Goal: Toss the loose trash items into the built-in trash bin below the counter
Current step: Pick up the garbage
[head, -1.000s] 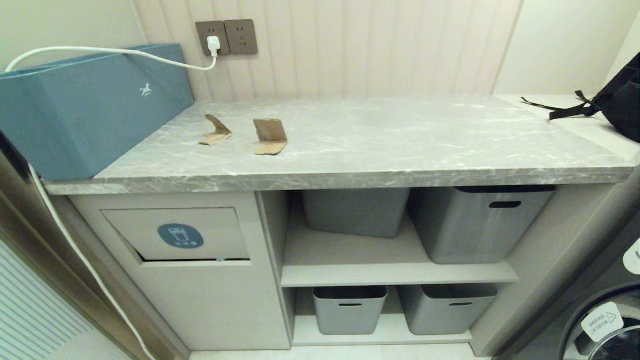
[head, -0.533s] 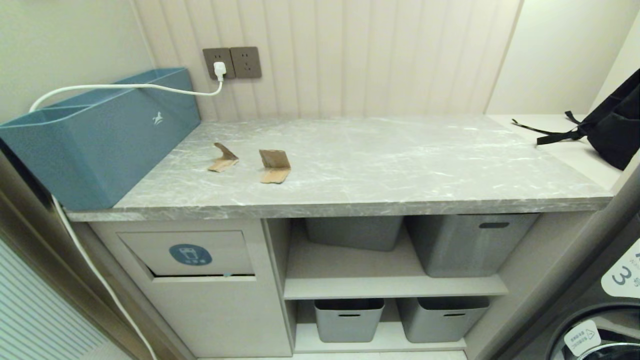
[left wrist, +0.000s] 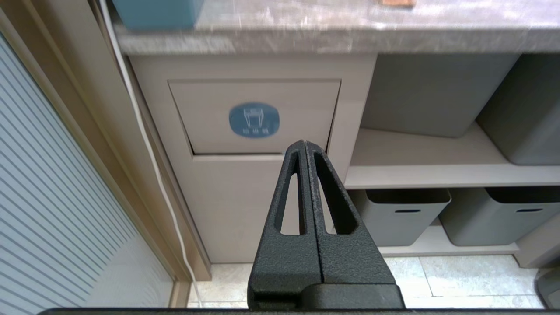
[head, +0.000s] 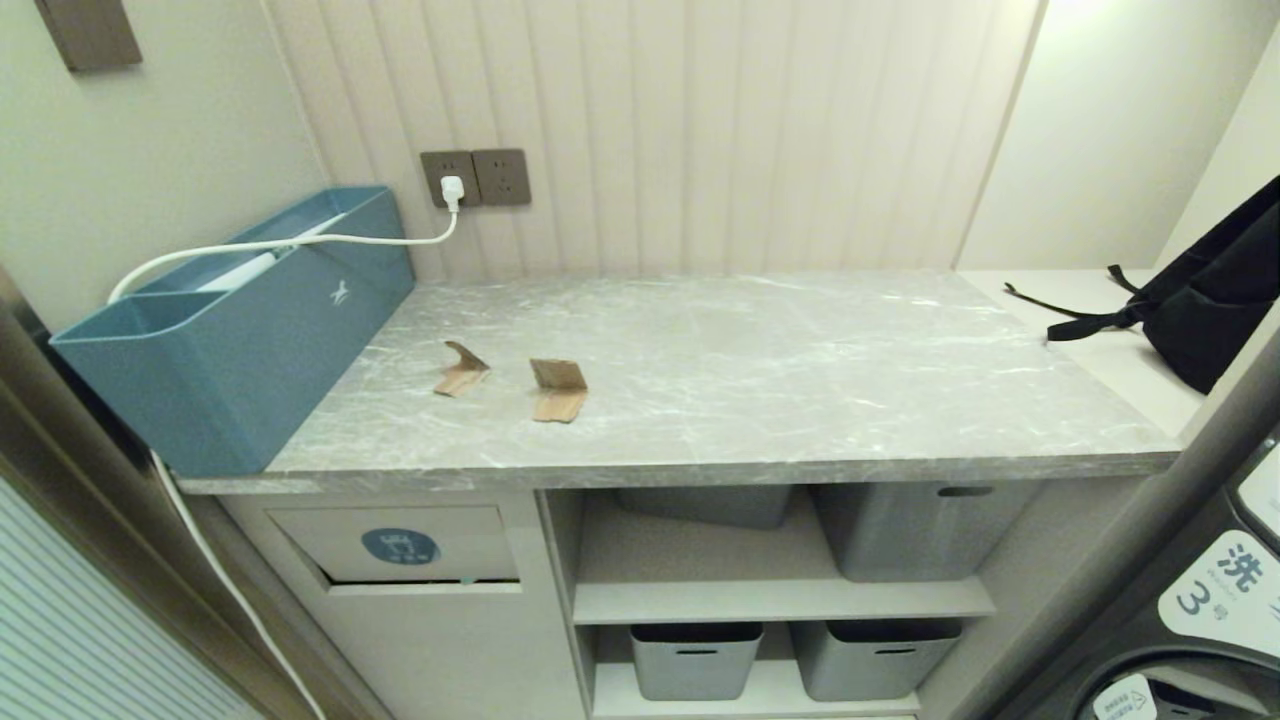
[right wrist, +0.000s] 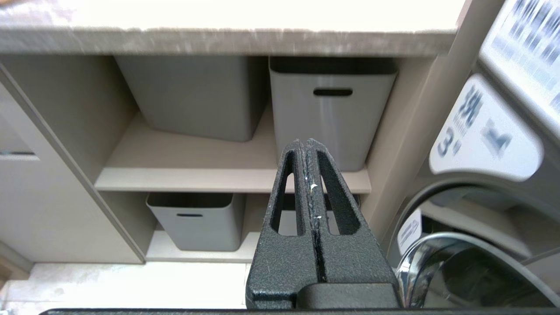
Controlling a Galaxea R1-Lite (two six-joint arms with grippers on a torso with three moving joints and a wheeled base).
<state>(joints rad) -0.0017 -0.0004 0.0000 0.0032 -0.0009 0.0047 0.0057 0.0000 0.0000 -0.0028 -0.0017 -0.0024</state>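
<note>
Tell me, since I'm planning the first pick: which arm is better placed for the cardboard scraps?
Probably the left. Both scraps lie on the counter's left half, above the trash bin flap that the shut left gripper faces; the right gripper faces the shelves.

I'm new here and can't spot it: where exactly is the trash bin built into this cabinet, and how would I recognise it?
Find the grey marble counter and look under its left end, below the long teal box. There the beige cabinet front has a rectangular tilting flap, the built-in trash bin. Unlike the open shelves with grey storage tubs beside it, it carries a blue oval sticker with a white bin icon.
</note>
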